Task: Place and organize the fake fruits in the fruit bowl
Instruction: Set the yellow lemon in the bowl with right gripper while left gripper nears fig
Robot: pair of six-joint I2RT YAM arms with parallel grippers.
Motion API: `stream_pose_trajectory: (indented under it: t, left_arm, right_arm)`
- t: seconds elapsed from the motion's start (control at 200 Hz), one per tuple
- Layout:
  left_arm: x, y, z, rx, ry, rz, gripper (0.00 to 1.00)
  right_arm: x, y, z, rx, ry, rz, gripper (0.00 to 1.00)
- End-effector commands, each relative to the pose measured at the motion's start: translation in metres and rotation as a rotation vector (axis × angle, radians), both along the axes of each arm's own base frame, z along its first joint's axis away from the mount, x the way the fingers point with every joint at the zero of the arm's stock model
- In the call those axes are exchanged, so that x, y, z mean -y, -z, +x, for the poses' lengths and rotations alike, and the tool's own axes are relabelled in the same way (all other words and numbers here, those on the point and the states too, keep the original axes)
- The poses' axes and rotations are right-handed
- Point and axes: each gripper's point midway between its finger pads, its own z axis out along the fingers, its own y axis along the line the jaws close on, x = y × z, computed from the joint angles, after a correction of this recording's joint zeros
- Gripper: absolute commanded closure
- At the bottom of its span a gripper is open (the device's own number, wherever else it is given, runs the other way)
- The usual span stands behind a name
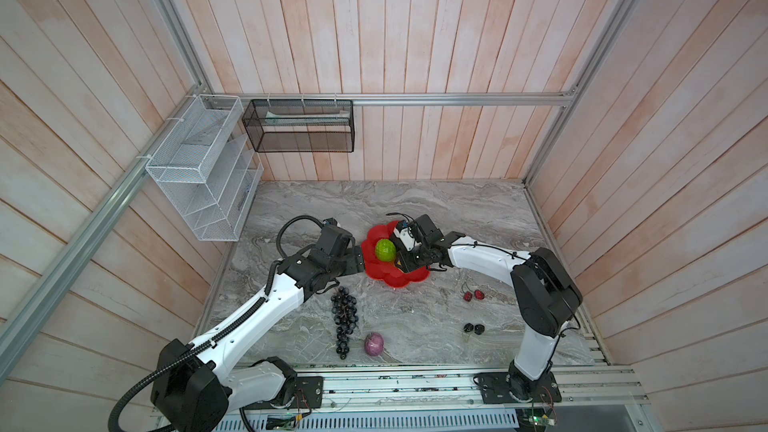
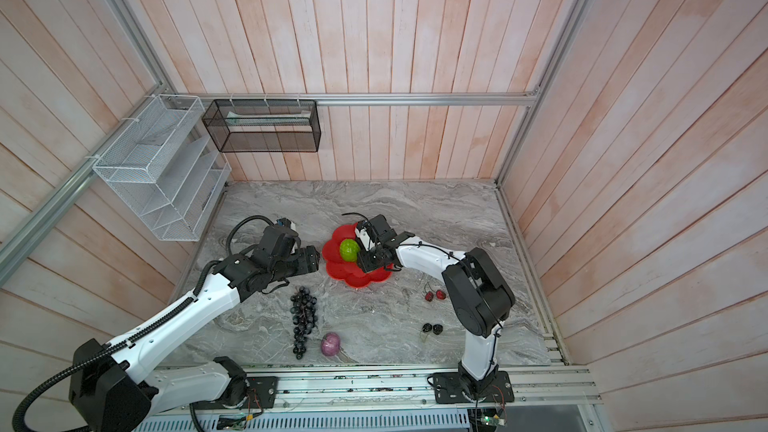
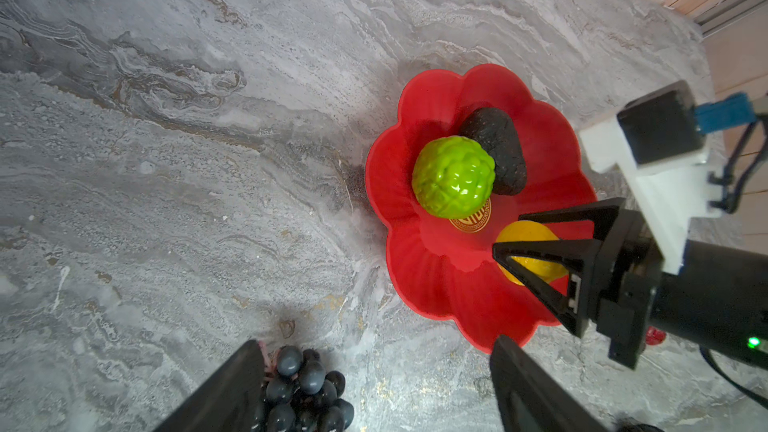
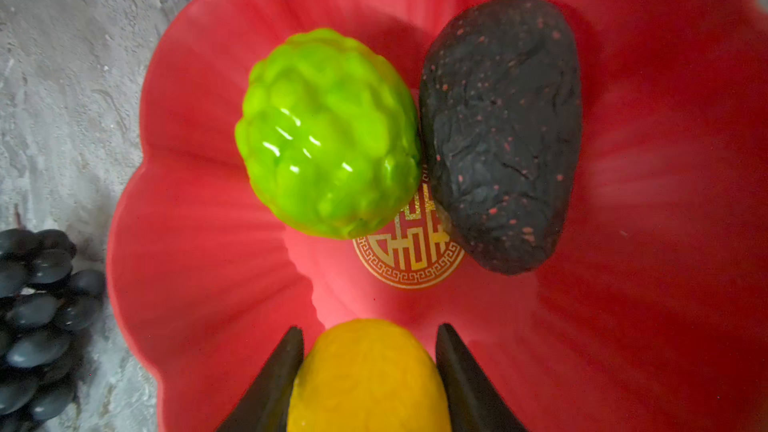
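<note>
Our right gripper (image 4: 370,328) clamps yellow plastic fruit (image 4: 368,384) over glossy red scalloped bowl (image 4: 199,243). Ahead of its tips: bumpy green ball (image 4: 328,135) touching black avocado-like oval (image 4: 503,135). Risk we see: release onto sloped wall, fruit rolls forward, knocks pair. Our left gripper (image 3: 376,344) gapes empty; dark grape bunch (image 3: 307,392) just beside one jaw on marble desk (image 3: 166,160); careless sweep could drag it.

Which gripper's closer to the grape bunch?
Left. The left gripper hovers open just past the grape bunch; the right gripper is over the fruit bowl, shut on the yellow fruit.
</note>
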Motion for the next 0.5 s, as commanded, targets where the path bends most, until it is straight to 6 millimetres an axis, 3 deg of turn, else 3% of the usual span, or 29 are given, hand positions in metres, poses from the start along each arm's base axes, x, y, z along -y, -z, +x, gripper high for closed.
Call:
stream_pose_trajectory:
  t: [0.0,0.245,0.495]
  left_arm:
    - [-0.010,0.003,-0.005,-0.019,-0.032,0.020,0.12]
    - [-0.012,-0.006,-0.011,-0.022,-0.024,0.010,0.12]
    - [-0.001,-0.005,-0.036,-0.121,0.075,-0.029,0.09]
  right_arm:
    - [-0.011,-0.006,0.018,0.053,-0.014,0.022,0.57]
    - [-0.014,0.010,0.025,0.044,-0.026,-0.012,0.52]
    - [-0.014,0.008,0.027,0.052,-0.029,-0.017,0.32]
